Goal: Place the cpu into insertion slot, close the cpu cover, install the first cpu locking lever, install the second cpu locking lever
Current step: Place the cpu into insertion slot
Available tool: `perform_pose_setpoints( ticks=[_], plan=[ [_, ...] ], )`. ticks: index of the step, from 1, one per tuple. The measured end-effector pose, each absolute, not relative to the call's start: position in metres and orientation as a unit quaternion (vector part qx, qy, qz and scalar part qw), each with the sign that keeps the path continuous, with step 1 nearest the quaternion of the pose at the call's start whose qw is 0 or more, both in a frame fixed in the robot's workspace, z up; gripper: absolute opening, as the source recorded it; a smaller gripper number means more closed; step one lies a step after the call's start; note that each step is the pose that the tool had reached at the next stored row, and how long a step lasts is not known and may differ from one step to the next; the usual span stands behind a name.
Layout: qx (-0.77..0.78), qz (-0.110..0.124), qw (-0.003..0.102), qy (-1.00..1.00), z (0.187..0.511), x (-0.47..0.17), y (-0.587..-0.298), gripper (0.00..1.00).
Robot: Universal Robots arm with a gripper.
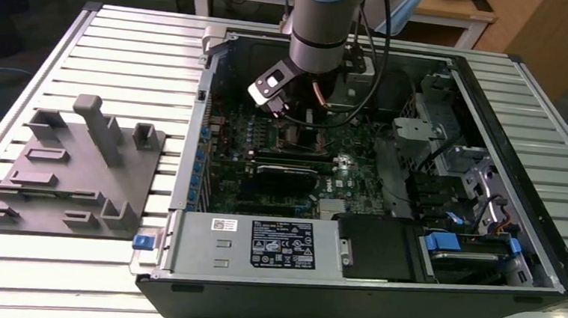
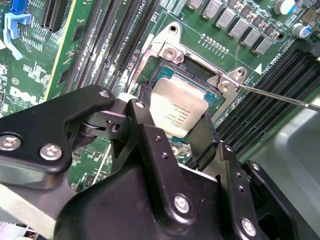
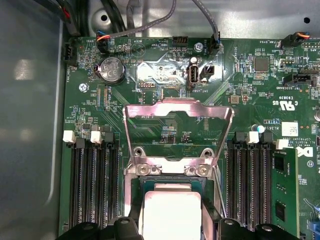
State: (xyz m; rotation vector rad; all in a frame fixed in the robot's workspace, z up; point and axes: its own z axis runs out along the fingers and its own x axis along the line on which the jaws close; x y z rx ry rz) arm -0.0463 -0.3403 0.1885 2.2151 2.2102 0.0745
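Fingers of the pincer press against two opposite edges of the cpu. The pincer is closed down to the chip's width and grips it. The cpu is square, so it has no long axis. It lies flat with its dull metal top facing up toward both wrist cameras, and its edges run parallel to the frame of the insertion slot. It sits directly over that slot, low within the frame, right between the fingertips; whether it is fully seated cannot be told.

The cpu cover stands swung open at one side of the slot, and the green motherboard shows through its window. A thin lever rod angles away from one corner of the slot. Memory slots flank it on both sides.

In the exterior view the arm reaches down into an open computer case lying on the slatted bench. A grey fixture sits well apart on the exterior view's left.
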Motion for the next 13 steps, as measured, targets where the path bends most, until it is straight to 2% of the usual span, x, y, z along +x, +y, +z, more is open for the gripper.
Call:
perform_pose_setpoints(
  ticks=[13],
  plan=[
    [0.708, 0.025, 0.006, 0.706, 0.199, -0.046, -0.34, 0.55]
  ],
)
